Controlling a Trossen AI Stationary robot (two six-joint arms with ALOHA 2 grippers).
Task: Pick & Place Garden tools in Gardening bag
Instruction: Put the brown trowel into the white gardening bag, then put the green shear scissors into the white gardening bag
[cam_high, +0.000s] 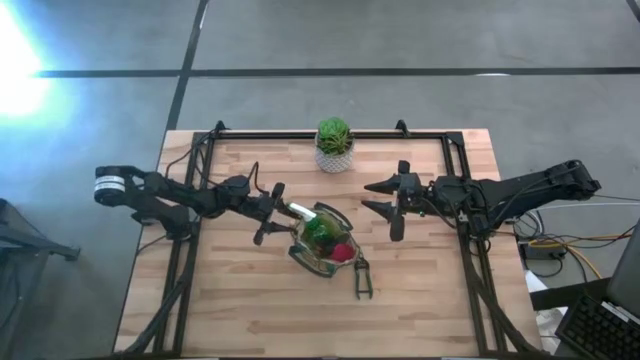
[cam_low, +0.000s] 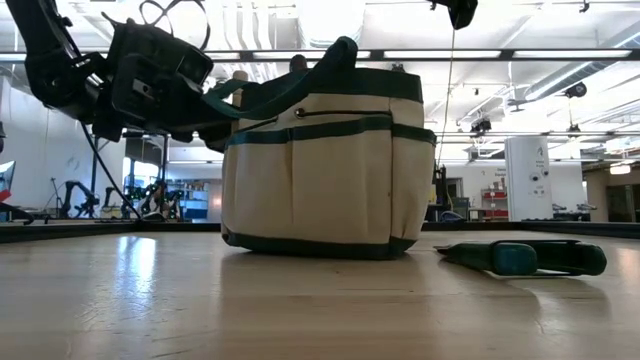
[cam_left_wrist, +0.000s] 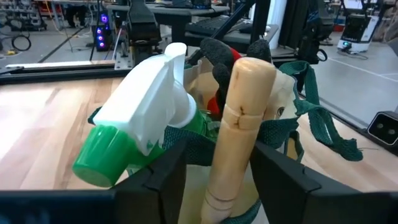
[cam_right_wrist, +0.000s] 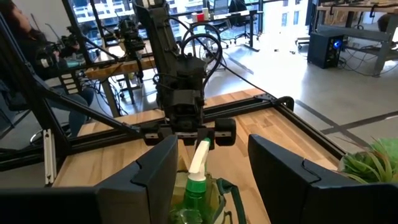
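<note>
now left gripper (cam_high: 268, 212) at bag (cam_high: 325, 240) rim, pruner (cam_high: 362, 279) beside

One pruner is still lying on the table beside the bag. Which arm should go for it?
Probably the right. Its end effector hangs open and empty beside the bag, with a clear way down to the pruner. The left end effector is at the bag's far side, around a wooden handle.

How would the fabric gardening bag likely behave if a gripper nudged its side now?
The gardening bag would probably dent rather than slide, since its cloth walls and looped handle look soft. It seems unlikely to tip: it sits on a broad flat base. The green spray bottle and wooden handle leaning out of its mouth might shift or topple further.
</note>
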